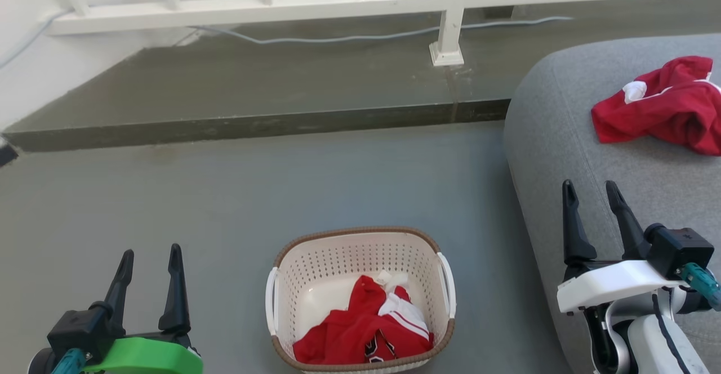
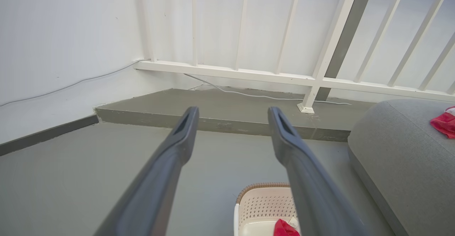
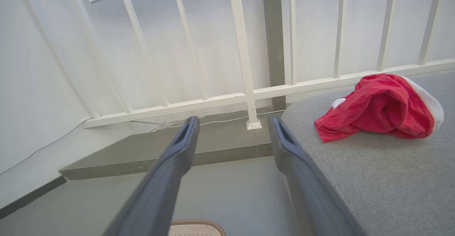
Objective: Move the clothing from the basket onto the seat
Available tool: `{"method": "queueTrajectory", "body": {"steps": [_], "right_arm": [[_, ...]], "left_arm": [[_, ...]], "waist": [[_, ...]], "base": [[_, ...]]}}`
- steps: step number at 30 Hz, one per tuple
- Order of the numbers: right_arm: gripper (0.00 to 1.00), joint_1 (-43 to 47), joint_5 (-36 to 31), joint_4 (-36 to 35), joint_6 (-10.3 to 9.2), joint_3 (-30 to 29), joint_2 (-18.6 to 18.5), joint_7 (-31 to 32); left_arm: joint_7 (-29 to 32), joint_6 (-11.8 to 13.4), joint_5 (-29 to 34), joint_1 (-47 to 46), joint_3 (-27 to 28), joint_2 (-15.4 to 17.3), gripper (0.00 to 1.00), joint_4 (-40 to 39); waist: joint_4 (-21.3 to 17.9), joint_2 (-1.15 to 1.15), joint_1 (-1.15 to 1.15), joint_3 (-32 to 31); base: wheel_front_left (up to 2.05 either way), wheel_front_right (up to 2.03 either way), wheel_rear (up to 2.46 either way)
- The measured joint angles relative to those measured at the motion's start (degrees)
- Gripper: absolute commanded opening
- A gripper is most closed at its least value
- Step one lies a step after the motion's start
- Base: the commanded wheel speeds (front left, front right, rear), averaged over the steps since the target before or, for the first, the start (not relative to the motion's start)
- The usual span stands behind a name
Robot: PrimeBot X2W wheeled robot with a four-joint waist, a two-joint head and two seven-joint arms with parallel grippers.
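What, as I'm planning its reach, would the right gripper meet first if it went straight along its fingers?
Probably the white railing near its post foot, beyond the raised step; depth is unclear. The seat edge runs close beside the open right gripper.

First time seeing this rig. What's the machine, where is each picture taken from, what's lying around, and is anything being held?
It is a wheeled robot with two arms. The head view looks down from its head: left fingers lower left, right fingers lower right, both pairs open and empty. The two wrist views look along each arm's own fingers. A cream basket on the floor holds one red garment; a second red garment lies on the grey seat.
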Motion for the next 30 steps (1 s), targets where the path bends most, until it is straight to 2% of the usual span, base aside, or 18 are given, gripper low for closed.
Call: {"method": "queueTrajectory", "body": {"steps": [15,20,30], "right_arm": [[1.0,-1.48,0.0,-4.63,-0.56,-1.83,-0.6,0.46],[1.0,-5.18,0.02,-4.89,-1.0,-2.61,-0.73,0.54],[1.0,-13.9,0.0,-6.13,-1.05,-5.01,-2.58,1.19]], "left_arm": [[2.8,0.0,1.03,-0.95,-1.04,0.04,1.0,-2.48],[4.48,-0.1,1.8,-4.37,-3.1,0.23,1.0,-1.2],[8.73,-2.27,5.06,-14.61,-8.02,0.22,1.0,3.74]], "waist": [[-0.64,0.0,0.0,6.84],[-0.9,0.0,0.0,10.46],[-1.25,0.0,0.01,18.33]], "base": [[0.0,0.0,0.0],[0.0,0.0,0.0],[0.0,0.0,0.0]]}}
